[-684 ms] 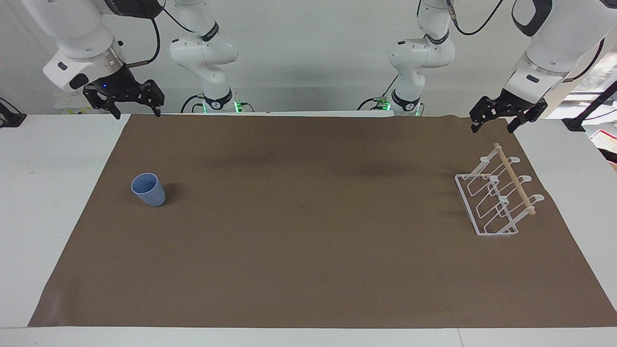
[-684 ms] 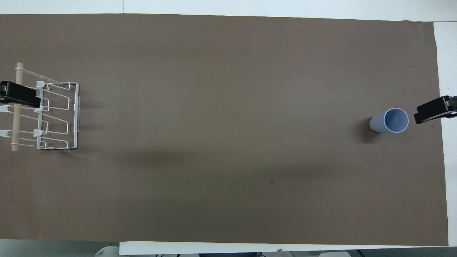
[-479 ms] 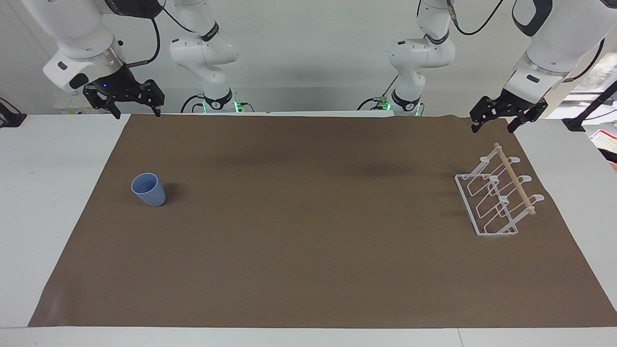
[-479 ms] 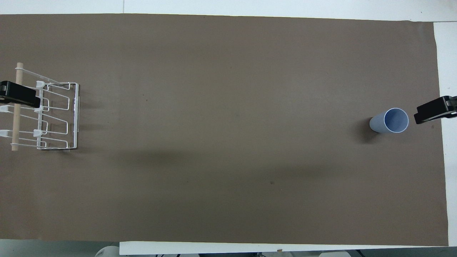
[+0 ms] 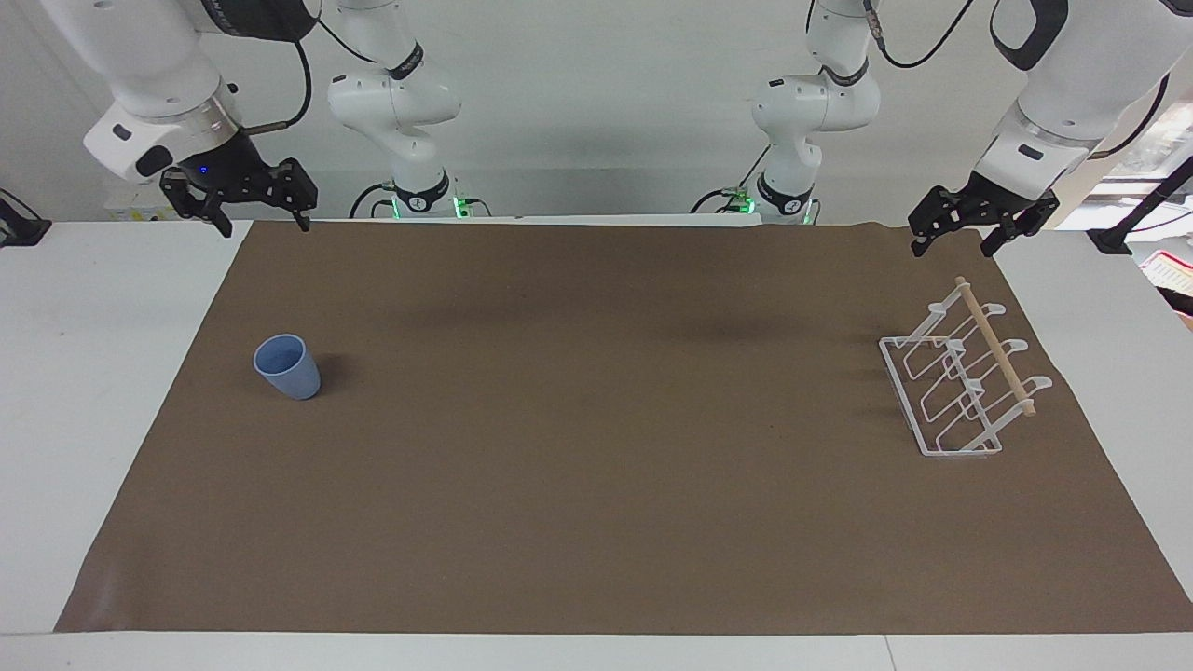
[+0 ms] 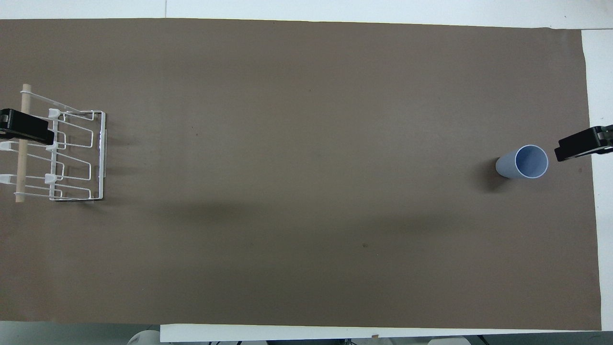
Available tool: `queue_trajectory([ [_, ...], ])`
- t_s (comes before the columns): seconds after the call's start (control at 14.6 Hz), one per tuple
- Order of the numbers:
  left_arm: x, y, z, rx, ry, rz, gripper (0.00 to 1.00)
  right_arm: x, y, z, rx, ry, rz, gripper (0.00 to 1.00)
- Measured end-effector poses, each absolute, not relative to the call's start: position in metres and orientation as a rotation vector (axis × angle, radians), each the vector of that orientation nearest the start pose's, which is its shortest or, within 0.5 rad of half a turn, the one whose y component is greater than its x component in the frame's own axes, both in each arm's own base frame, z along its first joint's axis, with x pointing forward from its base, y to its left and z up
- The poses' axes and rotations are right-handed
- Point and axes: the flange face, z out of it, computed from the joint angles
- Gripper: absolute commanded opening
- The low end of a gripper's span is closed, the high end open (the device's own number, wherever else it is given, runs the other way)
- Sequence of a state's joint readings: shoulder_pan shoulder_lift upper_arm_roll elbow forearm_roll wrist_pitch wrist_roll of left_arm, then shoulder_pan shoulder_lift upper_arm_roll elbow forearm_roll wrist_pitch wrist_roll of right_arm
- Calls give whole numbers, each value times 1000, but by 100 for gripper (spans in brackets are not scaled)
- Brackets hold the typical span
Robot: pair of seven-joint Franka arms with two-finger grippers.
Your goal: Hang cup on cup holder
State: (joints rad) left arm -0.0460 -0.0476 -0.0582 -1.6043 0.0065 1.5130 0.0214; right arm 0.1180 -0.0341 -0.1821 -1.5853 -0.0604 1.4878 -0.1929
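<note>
The light-blue cup stands upright on the brown mat toward the right arm's end of the table; it also shows in the overhead view. The white wire cup holder with its wooden dowel stands toward the left arm's end, and shows in the overhead view too. My right gripper is open and empty, raised over the mat's edge and apart from the cup. My left gripper is open and empty, raised beside the holder's dowel end without touching it.
A brown mat covers most of the white table. Bare white table shows at both ends. A black mount sits at the table's corner by the right arm.
My right gripper has shifted very slightly. The left gripper, the cup and the holder have not moved.
</note>
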Motion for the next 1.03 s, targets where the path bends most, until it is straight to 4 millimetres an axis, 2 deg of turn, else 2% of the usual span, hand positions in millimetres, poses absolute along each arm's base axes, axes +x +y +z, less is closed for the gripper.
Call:
queue_trajectory([
  [0.14, 531, -56, 630, -3124, 196, 68, 100, 543, -52, 596, -3184, -217, 46, 100],
  [0.27, 531, -56, 630, -3124, 196, 68, 100, 549, -64, 540, -3183, -247, 23, 100],
  [0.41, 531, -56, 630, -3124, 196, 68, 100, 545, -83, 487, -3180, -276, 21, 100],
  [0.55, 530, -56, 630, -3124, 196, 69, 100, 536, -107, 443, -3176, -292, 33, 100],
  [0.68, 530, -56, 630, -3124, 196, 69, 100, 530, -124, 418, -3170, -320, 57, 100],
  [0.82, 530, -56, 630, -3124, 196, 69, 100, 529, -133, 409, -3169, -315, 69, 100],
  [1.03, 530, -56, 630, -3123, 197, 71, 100, 532, -136, 396, -3133, -283, 55, 99],
])
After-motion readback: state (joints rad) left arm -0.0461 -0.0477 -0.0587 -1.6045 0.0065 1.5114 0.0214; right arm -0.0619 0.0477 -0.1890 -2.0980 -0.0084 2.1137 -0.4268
